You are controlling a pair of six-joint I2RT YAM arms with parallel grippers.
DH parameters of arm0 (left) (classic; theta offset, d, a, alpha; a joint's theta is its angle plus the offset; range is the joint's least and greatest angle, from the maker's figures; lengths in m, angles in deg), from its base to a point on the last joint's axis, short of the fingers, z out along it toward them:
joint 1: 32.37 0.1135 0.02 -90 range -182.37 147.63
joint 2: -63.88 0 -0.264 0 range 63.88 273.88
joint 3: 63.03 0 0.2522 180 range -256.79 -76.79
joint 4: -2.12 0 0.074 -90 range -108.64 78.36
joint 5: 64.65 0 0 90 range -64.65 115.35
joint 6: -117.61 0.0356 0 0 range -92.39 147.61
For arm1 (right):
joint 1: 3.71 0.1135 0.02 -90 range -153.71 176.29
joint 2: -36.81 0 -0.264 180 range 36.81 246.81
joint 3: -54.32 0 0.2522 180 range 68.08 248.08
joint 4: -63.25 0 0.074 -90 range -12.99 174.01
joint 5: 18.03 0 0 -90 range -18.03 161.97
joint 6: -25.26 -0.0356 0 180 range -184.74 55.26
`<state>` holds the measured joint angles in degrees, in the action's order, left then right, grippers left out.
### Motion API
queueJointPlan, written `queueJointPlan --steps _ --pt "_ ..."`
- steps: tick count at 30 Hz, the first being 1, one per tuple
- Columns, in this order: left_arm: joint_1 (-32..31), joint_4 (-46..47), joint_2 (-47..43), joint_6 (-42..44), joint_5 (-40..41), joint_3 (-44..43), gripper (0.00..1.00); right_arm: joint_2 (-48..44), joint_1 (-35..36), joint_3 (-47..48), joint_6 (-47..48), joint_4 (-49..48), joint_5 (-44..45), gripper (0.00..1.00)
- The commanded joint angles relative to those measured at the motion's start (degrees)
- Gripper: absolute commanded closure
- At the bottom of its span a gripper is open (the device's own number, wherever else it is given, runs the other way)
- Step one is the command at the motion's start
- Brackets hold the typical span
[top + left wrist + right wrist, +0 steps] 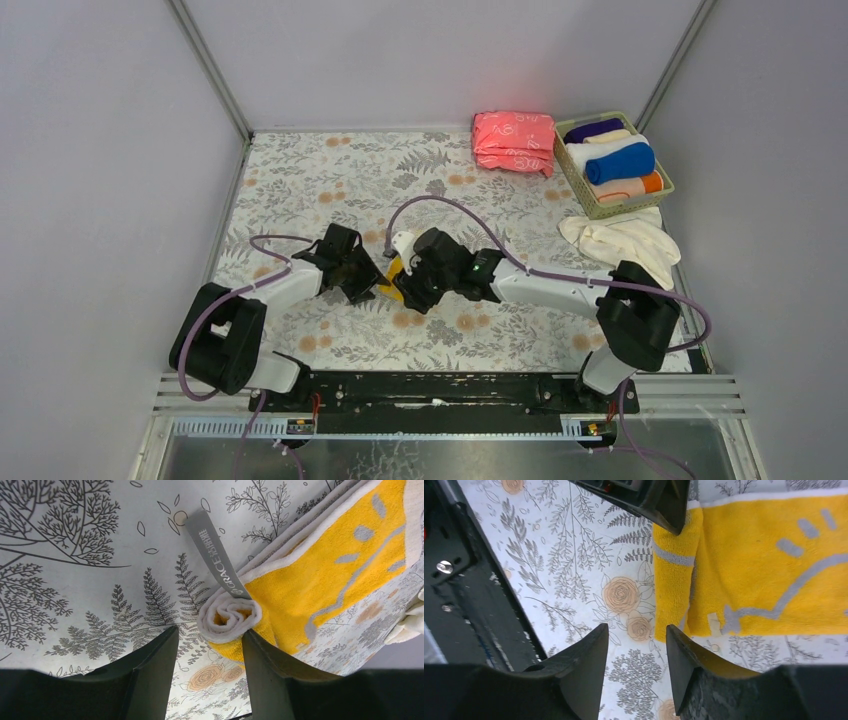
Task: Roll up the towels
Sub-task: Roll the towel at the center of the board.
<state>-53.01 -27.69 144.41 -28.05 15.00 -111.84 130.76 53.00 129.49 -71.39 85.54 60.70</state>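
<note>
Three pale walls [420,60], floral tablecloth [300,180], yellow towel [320,580] part-rolled

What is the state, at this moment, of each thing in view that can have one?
Yellow towel: rolled at one end, the rest flat.
Left gripper: open, straddling the rolled end.
Right gripper: open, holding nothing.
Blue towel: rolled, in the basket.
Cream-white towels: unrolled, heaped beside the basket.
Pink stack: folded.
</note>
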Motion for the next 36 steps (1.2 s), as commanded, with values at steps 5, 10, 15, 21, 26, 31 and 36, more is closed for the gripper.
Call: queueJointPlan --steps 5,10,15,21,26,31,36 --pt "-0.19 -1.82 3.15 1.61 3.78 1.32 0.5 0.97 4.02 -0.11 12.52 -1.47 8.98 0.45" --pt "-0.18 -2.55 2.51 1.69 4.09 1.04 0.5 5.69 4.11 0.87 13.67 -2.45 9.76 0.45" --pt "-0.19 -2.75 2.42 1.69 4.03 0.79 0.5 8.25 4.12 1.0 15.29 -3.0 12.44 0.45" --pt "-0.18 -2.91 2.44 1.78 3.87 0.46 0.49 12.3 4.11 1.18 16.42 -2.18 13.96 0.45" --pt "-0.19 -3.25 1.77 1.78 3.58 0.25 0.49 15.43 4.11 1.82 16.06 -0.74 14.1 0.57" --pt "-0.19 -5.08 -1.94 1.49 3.89 0.16 0.46 14.88 3.63 2.67 11.88 0.23 1.53 0.82" --pt "-0.16 -9.14 -9.23 0.76 5.2 0.33 0.34 13.54 1.49 2.87 2.63 -3.86 -13.75 0.94"
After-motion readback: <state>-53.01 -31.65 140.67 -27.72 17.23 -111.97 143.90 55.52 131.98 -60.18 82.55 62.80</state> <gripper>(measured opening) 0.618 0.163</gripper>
